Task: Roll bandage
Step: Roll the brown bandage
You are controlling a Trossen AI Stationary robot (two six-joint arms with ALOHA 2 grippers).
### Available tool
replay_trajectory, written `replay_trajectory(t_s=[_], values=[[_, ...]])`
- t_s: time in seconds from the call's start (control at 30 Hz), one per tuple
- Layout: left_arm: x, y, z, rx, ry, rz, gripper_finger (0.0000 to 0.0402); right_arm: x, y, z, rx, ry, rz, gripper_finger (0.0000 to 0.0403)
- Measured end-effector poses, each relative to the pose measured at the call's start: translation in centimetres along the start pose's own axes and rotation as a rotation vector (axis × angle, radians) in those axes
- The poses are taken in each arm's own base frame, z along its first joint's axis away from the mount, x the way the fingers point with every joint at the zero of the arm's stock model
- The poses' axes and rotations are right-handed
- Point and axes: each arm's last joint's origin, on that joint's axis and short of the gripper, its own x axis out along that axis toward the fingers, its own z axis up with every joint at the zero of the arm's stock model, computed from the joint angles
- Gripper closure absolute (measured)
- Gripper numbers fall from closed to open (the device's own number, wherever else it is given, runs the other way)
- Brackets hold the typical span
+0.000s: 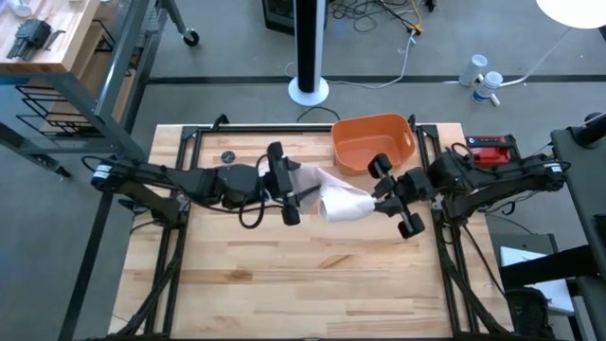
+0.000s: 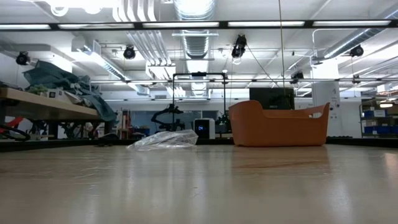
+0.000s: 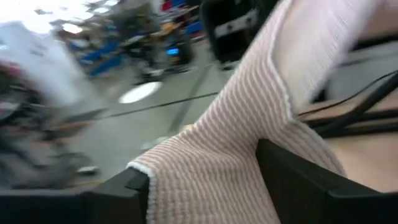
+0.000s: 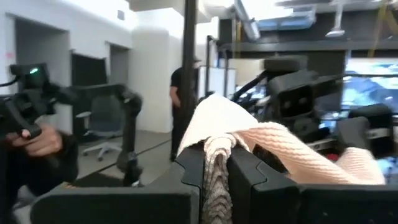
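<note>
high view: the long off-white ribbed gauze bandage (image 1: pixel 333 192) is hanging in the air just below and right of centre of the frame, stretched between the two dark arms over the pale wooden bench (image 1: pixel 312 284). its thicker, bundled end is sitting toward the right, just left of the right hand (image 1: pixel 390 196), and its thinner strip is running left to the left hand (image 1: pixel 287 187).

left wrist view: the left hand's two dark fingers (image 3: pixel 311 180) are standing wide apart at the lower edge of the frame, with the ribbed strip lying across and between them; whether they are pressing on the cloth is not clear.

right wrist view: the right hand's fingers (image 4: pixel 252 171) are standing close together at lower centre, pinching a narrow fold of the bandage, while the rest of the cloth is draping over them toward the right. a person in dark clothing (image 4: pixel 182 93) is standing in the room at centre left.

the rounded orange plastic tub (image 1: pixel 372 142) is sitting on the bench just above the bandage in the high view. in the low view, a crumpled clear plastic wrapper (image 2: pixel 164 140) is lying left of the tub.
</note>
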Motion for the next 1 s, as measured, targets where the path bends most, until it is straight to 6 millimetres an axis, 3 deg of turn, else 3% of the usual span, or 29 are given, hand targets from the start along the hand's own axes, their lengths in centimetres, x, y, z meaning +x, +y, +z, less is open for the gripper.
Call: replay_trajectory(t_s=[0.13,0.23,0.4,0.53,0.73,1.0], values=[[-0.5,0.2,0.0,0.121,0.052,0.146,0.0175,0.0,-0.2,0.8,-0.010,-0.022,-0.056,0.0378],[-0.5,0.2,-0.1,0.167,0.063,0.160,0.0173,0.1,-0.2,1.1,-0.022,-0.032,-0.053,0.0378],[-0.5,1.1,0.0,0.093,0.056,0.159,0.0182,0.2,-0.1,2.1,-0.048,-0.065,-0.031,0.0378],[-1.7,1.5,0.9,-0.005,-0.048,-0.026,0.0222,0.2,-0.1,3.1,-0.075,-0.093,-0.035,0.0378],[-3.3,2.4,1.2,-0.091,-0.067,-0.026,0.0285,0.2,-0.1,3.6,-0.083,-0.070,-0.050,0.0378],[-5.5,3.8,-1.4,-0.102,0.019,0.221,0.0258,-0.1,-0.3,4.1,-0.048,-0.074,-0.116,0.0378]])
